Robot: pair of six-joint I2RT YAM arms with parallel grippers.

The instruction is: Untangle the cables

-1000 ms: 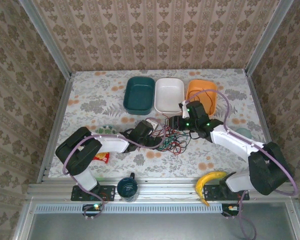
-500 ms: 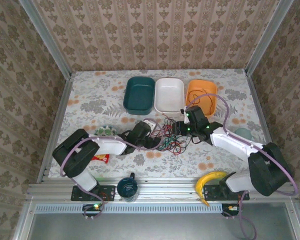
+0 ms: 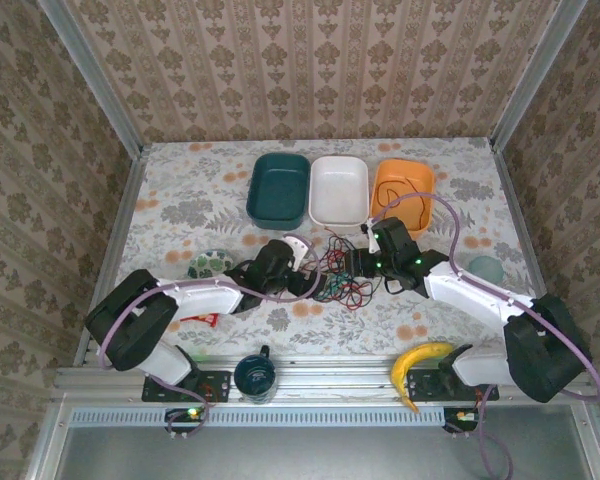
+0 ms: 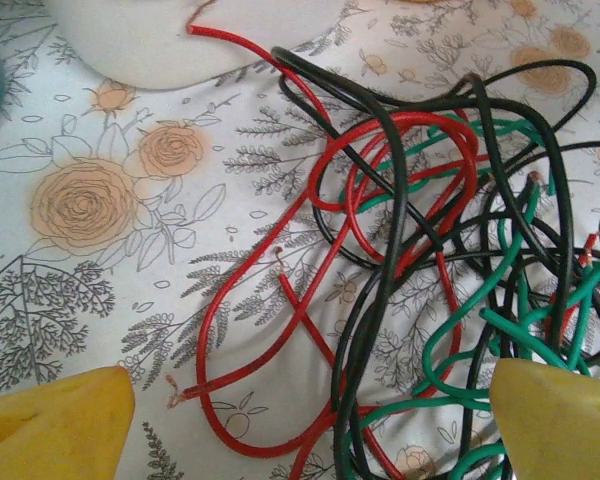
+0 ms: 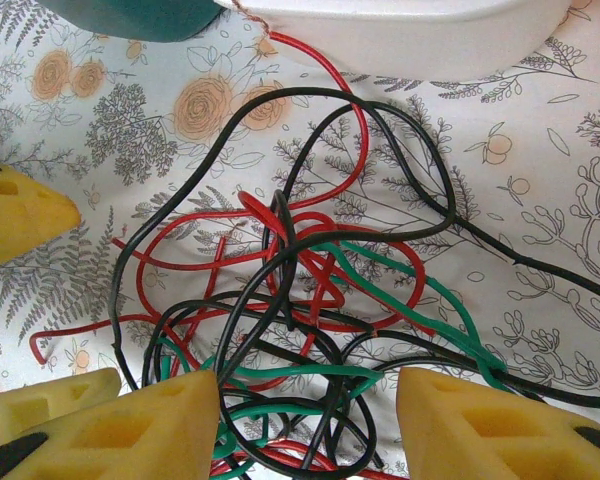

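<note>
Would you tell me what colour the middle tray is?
The middle tray is white; top external view.

Walls (image 3: 310, 60): beige damask wallpaper, three sides | table (image 3: 180, 190): floral-print cloth | front edge: aluminium rail (image 3: 320, 377) | light: even, soft

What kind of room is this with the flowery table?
Probably a robot practice booth, not a real home: wallpaper panels in metal framing, robot arms bolted at the table edge, and tangled cables to sort.
</note>
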